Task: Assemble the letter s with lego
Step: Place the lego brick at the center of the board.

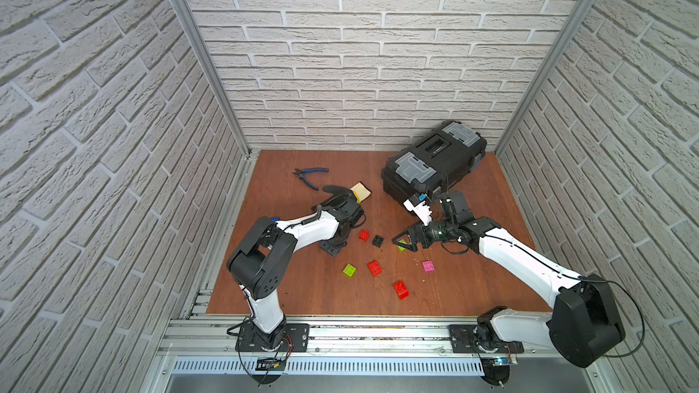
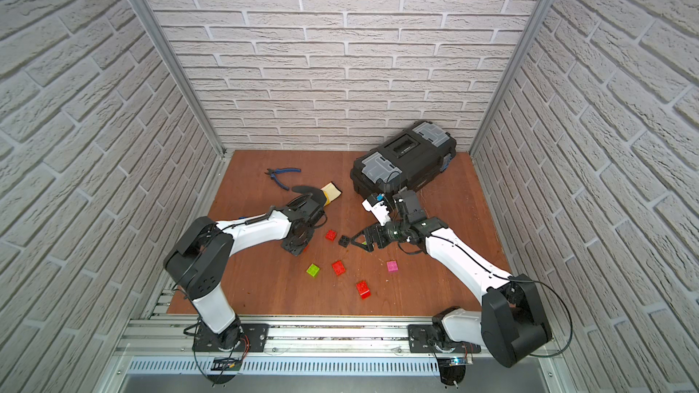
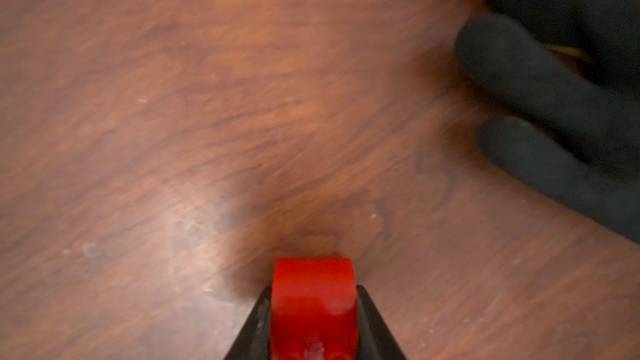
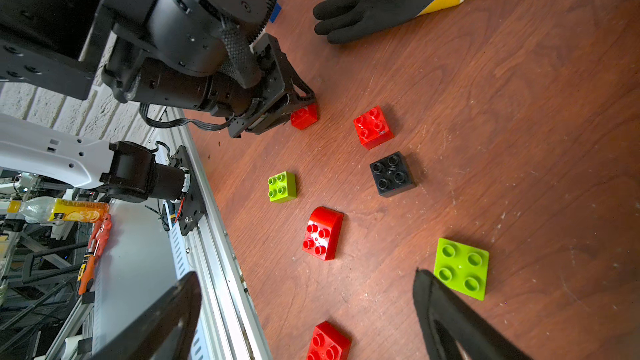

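My left gripper points down at the wooden table and is shut on a red lego brick, which rests on or just above the wood; the right wrist view shows the same brick. My right gripper hangs open, well above a lime green brick that lies on the table. Loose lego lies between the arms: a red square brick, a black one, a small lime one, a red curved one, another red one and a pink one.
A black toolbox stands at the back right, close behind the right wrist. Blue-handled pliers and a black and yellow glove lie at the back left. A blue brick sits behind the left arm.
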`<action>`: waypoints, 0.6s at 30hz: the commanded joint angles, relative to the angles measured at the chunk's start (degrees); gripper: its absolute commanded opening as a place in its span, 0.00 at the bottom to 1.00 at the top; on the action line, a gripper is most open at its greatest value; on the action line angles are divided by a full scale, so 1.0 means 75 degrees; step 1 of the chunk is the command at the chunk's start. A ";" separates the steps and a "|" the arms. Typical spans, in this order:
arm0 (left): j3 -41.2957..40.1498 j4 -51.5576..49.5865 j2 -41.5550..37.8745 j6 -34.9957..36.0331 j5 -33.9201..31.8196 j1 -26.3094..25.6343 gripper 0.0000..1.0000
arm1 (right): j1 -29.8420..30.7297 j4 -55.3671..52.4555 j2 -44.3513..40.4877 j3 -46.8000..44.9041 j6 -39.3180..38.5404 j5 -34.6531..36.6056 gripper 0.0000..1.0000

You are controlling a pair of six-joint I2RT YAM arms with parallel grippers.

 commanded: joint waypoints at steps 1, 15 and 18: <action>0.0173 -0.0196 0.0216 -0.0370 -0.0171 -0.0077 0.31 | -0.0040 0.0309 -0.0007 -0.0053 -0.0053 -0.0224 0.96; 0.0472 -0.0027 0.0295 -0.0231 -0.0010 -0.0178 0.50 | -0.0098 0.0274 -0.0127 -0.0082 -0.0084 -0.0200 0.96; 0.0477 0.0066 0.0218 -0.0208 0.0054 -0.0234 0.52 | -0.0104 0.0239 -0.0154 -0.0076 -0.0100 -0.0153 0.96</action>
